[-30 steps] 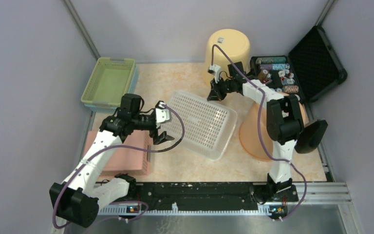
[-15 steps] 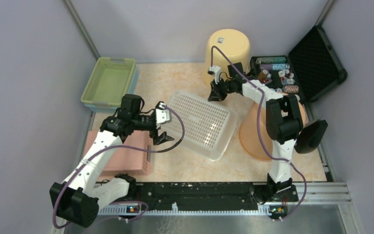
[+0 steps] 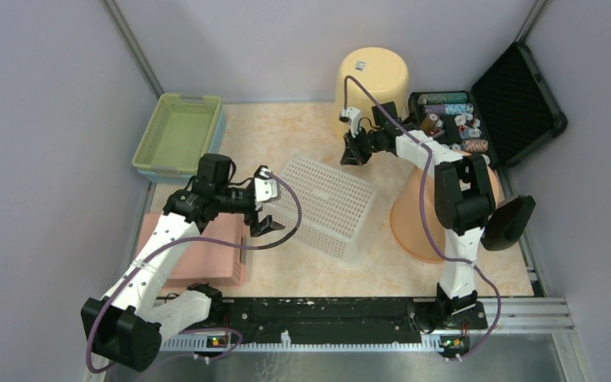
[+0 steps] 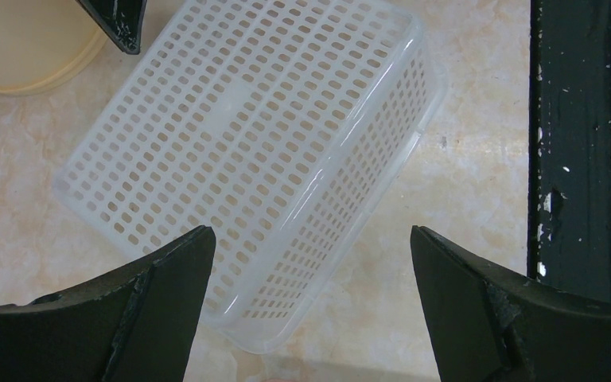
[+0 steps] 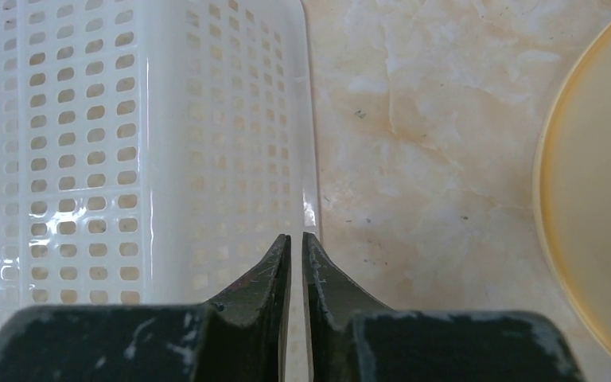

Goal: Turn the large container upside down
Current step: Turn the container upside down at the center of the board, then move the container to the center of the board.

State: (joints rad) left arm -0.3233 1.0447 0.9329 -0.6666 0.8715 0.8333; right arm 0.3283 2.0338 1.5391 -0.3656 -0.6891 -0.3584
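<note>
Jaws of your left gripper [image 4: 310, 239] gape wide by the left side of the large container [image 3: 328, 208], lying bottom-up mid-bench [image 3: 278, 131]; right gripper [image 5: 296, 243] jaws narrow to a slit at its far rim.

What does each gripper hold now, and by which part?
Left gripper open, holding nothing. Right gripper holds nothing either, having just let go of the white perforated plastic basket's thin rim.

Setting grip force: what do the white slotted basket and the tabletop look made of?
White basket: thin moulded plastic, glossy, with light streaks on its walls and a translucent rim; it probably flexes. Tabletop: beige marble-patterned surface, smooth and fairly matte; whether it is stone or laminate cannot be told.
</note>
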